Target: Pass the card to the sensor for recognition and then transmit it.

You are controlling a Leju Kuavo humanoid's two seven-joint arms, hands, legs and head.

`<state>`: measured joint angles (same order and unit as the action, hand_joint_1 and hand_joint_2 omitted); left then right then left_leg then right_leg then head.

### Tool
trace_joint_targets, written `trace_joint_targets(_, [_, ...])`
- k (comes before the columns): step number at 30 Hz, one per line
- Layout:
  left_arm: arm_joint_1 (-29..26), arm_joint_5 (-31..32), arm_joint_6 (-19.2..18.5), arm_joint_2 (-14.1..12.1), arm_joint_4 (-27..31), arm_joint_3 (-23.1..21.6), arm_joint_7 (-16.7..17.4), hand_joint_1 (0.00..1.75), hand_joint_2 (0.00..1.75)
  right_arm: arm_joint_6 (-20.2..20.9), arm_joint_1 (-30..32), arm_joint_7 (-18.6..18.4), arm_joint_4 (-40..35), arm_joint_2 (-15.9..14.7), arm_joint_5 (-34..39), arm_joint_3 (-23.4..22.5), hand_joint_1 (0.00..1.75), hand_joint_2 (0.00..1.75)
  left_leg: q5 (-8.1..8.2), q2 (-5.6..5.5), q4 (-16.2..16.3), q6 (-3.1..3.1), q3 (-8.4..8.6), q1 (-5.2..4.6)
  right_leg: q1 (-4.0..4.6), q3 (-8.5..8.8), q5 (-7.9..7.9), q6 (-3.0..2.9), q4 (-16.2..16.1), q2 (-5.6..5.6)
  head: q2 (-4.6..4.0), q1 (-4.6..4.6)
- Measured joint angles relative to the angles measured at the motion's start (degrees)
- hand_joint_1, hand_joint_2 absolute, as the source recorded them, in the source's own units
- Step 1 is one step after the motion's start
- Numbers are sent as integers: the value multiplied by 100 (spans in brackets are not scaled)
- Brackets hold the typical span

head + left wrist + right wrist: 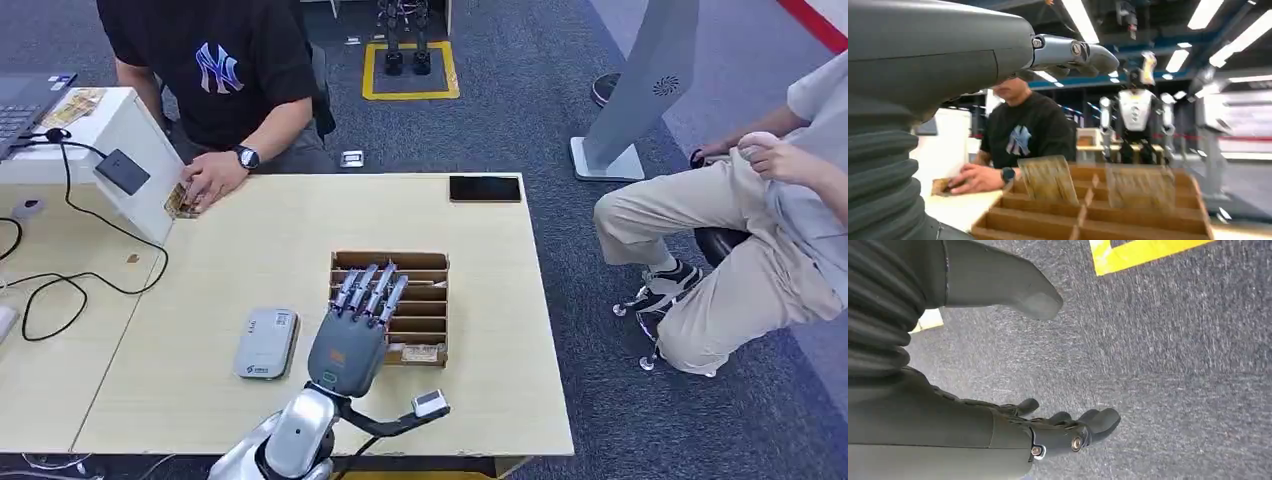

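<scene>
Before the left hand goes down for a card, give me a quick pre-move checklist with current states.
1. Left hand is over the slotted cardboard box: ok.
2. Left hand holds nothing, fingers extended: ok.
3. Cards stand upright in the box: ok.
4. Grey sensor lies unobstructed on the table, beside the box: ok.
5. Right hand hangs over the carpet, holding nothing: ok.
6. Person's hand rests at the table's far edge, away from the box: ok.
</scene>
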<state>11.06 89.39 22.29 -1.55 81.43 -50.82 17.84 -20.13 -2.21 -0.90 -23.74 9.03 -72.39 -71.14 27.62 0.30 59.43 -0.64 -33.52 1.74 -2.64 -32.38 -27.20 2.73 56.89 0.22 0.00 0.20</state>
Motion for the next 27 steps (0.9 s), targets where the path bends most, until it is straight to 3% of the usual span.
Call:
trace_joint_targets(7, [-103,-501,42,188,-472,57,-475,0,175,-116,0,20,-61,2,-81,-68,0,175,3,-1,0,3,-1,-1,-1,0,-1,1,-1,-1,0,0])
trace_joint_targets(27, [-326,-1080,98,431,-657,432,-788,0,175,-138,1,15,-101,39,-199,-127,0,175,2,0,0,2,-1,-1,0,0,-1,1,-1,-1,0,-2])
